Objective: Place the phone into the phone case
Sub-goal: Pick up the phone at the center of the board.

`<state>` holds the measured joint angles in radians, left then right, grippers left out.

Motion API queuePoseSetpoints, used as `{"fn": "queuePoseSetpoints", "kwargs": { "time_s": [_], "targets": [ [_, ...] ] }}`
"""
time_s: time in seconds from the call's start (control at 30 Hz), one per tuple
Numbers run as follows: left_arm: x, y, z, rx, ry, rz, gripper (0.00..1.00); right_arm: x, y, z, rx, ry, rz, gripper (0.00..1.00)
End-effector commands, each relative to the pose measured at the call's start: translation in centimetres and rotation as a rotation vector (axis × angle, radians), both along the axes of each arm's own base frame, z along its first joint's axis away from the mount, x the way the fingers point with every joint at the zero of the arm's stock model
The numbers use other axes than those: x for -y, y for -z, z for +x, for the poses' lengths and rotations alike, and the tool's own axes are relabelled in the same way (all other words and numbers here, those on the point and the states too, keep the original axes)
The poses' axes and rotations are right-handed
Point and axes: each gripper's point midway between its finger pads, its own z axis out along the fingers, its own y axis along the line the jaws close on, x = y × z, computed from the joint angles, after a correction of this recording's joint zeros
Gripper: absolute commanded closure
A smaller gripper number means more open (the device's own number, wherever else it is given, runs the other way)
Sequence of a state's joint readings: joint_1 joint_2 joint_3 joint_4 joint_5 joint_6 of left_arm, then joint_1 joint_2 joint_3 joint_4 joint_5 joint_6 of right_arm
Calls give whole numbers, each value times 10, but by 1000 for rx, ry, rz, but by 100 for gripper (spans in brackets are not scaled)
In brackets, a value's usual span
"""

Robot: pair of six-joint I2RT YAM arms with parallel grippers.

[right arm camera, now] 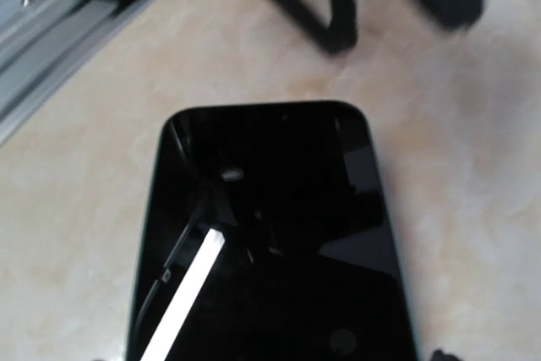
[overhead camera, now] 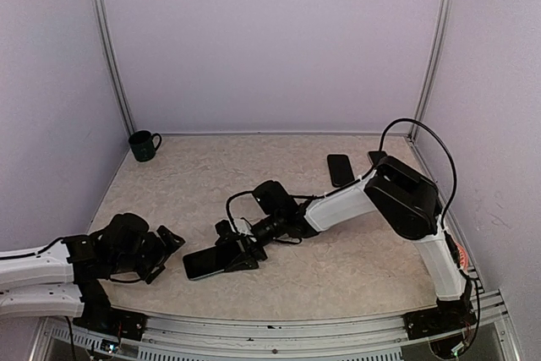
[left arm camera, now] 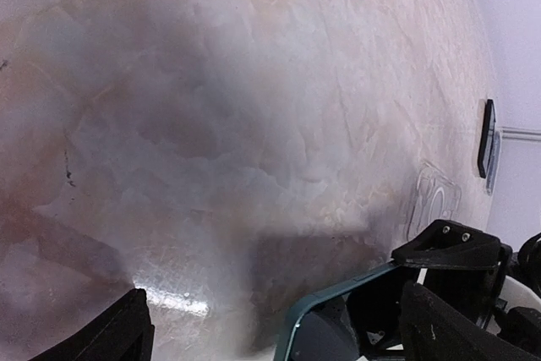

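The phone (overhead camera: 205, 263) is held just off the table near its front, black screen up, with a teal rim (left arm camera: 338, 302). It fills the right wrist view (right arm camera: 270, 234). My right gripper (overhead camera: 235, 254) reaches in from the right and is shut on the phone's right end, the jaws (right arm camera: 270, 358) at its long edges and almost out of frame. The clear phone case (left arm camera: 431, 200) lies flat on the table beyond the phone. It is not discernible in the top view. My left gripper (overhead camera: 166, 245) is open and empty, just left of the phone (left arm camera: 279, 340).
A black slab (overhead camera: 341, 169) lies at the back right, also seen on edge (left arm camera: 486, 137). A dark mug (overhead camera: 144, 145) stands in the back left corner. The metal rail (right arm camera: 51, 23) runs along the table's front edge, close to the phone.
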<state>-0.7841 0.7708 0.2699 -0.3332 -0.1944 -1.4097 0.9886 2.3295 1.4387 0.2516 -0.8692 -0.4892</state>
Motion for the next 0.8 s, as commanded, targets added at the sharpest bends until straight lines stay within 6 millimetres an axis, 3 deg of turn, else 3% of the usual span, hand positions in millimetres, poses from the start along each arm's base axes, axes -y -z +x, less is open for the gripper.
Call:
{"fn": "queuePoseSetpoints", "kwargs": {
  "time_s": [0.0,0.4,0.77],
  "targets": [
    [18,-18,10,117,71,-98,1,-9,-73,2,106,26,163,43],
    [56,-65,12,367,263,-307,1,11,-88,-5,128,58,182,43],
    [99,-82,-5,411,502,-455,9,23,-104,-8,154,75,214,43]
  ]
}}
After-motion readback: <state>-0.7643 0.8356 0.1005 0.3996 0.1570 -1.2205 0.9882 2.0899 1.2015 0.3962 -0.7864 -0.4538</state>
